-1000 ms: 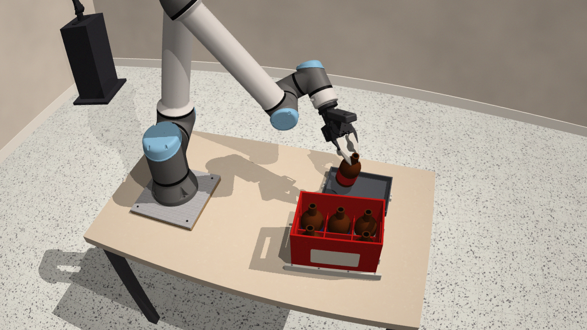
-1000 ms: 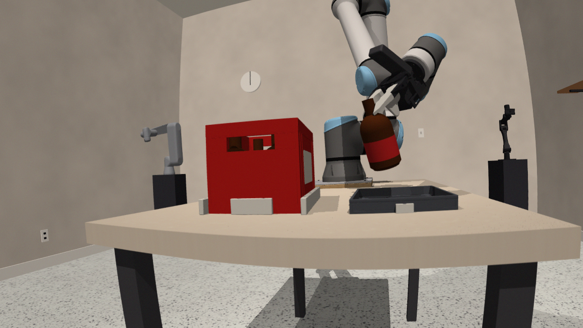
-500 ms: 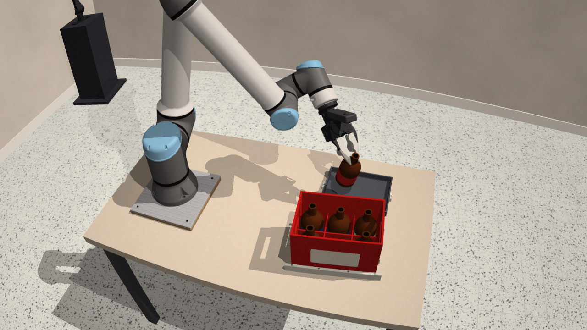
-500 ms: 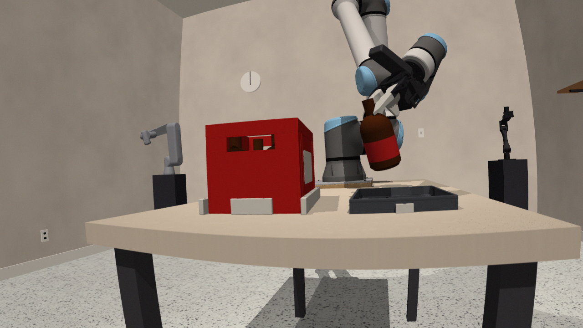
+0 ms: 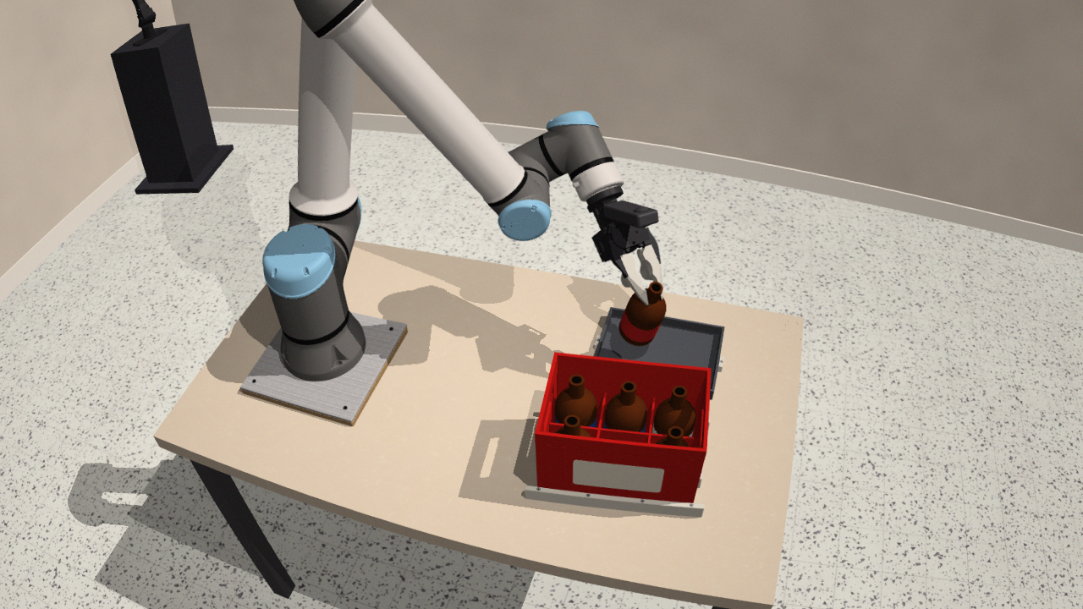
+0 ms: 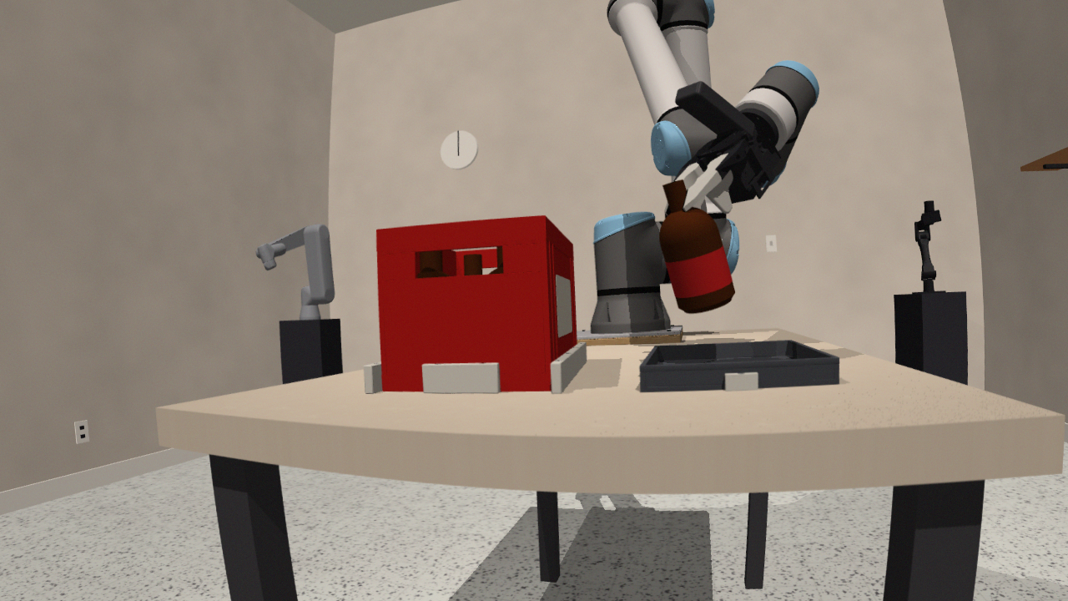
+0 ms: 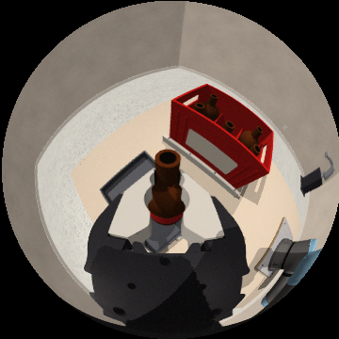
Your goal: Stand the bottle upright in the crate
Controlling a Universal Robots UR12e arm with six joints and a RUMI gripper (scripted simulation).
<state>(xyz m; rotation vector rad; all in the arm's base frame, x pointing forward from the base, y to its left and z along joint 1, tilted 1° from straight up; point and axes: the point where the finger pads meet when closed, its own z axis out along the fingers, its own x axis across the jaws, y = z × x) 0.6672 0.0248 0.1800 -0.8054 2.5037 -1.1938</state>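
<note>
In the top view, the crate [image 5: 560, 477] [image 6: 462, 321] [image 7: 245, 176] is placed at the near side of the surface [image 5: 424, 469] [image 6: 597, 418] [image 7: 113, 137], and the tray [image 5: 670, 323] [image 6: 683, 379] [image 7: 123, 181] is placed at the far side, partly hidden by it. The bottle with the red label [image 5: 643, 316] [image 6: 697, 261] [image 7: 167, 202] is held in the air above the level of the tray, and in the exterior view a gap is seen between its base and the tray rim. It is gripped at the neck by the end effector [image 5: 649, 293] [image 6: 687, 198] [image 7: 167, 181], whose fingers are closed on it. So the picking and the lifting can be judged as done. The turning seems to be done only in part, because the bottle is tilted, with the neck up and to the left in the exterior view. In the crate, five other bottles [image 5: 625, 408] [image 7: 250, 137] can be counted, three in the far row and two in the near row, and the middle near compartment appears to be free. Both containers look level. What is left is that the bottle be made vertical, carried over the wall, lowered without pushing the crate, and released, after which the end effector must be moved clear

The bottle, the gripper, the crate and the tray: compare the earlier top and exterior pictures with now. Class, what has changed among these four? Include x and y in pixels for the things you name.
Nothing visibly changed among them. The bottle [image 5: 642, 316] [image 6: 696, 250] [image 7: 168, 180] stayed tilted above the tray [image 5: 685, 348] [image 6: 683, 378] [image 7: 127, 179], its neck held by the gripper [image 5: 650, 293] [image 6: 683, 200] [image 7: 167, 169]. The crate [image 5: 554, 469] [image 6: 462, 321] [image 7: 254, 171] and tray stayed in place; nothing was newly grasped or let go.
</note>
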